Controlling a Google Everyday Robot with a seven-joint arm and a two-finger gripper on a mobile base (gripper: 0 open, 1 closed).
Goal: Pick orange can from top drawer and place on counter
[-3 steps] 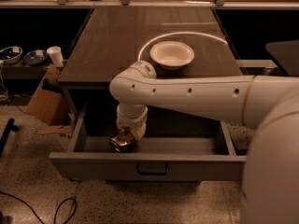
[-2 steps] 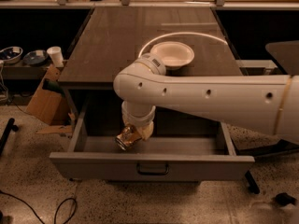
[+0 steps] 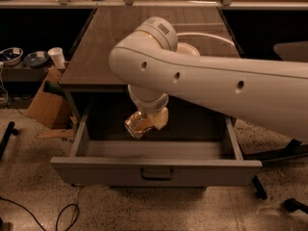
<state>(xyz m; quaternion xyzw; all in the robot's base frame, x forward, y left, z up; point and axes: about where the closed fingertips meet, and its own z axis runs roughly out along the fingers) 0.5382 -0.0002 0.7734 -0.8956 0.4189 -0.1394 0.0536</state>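
My gripper (image 3: pixel 152 121) pinches the shiny orange-gold can (image 3: pixel 136 124) just below the dark glossy counter (image 3: pixel 103 57)'s front edge. I judge it lifted to clear the shallow grey drawer (image 3: pixel 96 172).

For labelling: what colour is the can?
Orange can: mottled orange-gold and brown, camera view, in gripper over top drawer.

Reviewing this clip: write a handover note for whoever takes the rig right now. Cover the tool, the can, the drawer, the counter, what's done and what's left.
Tool: reaching down into the open top drawer, shut on the orange can.
Orange can: tilted in the grip, over the drawer's interior, left of centre. Cannot tell if it is clear of the drawer floor.
Counter: behind the drawer, no can on it.
Done: drawer open, can grasped.
Left: raise the can out of the drawer, carry it to the counter, set it down and release.
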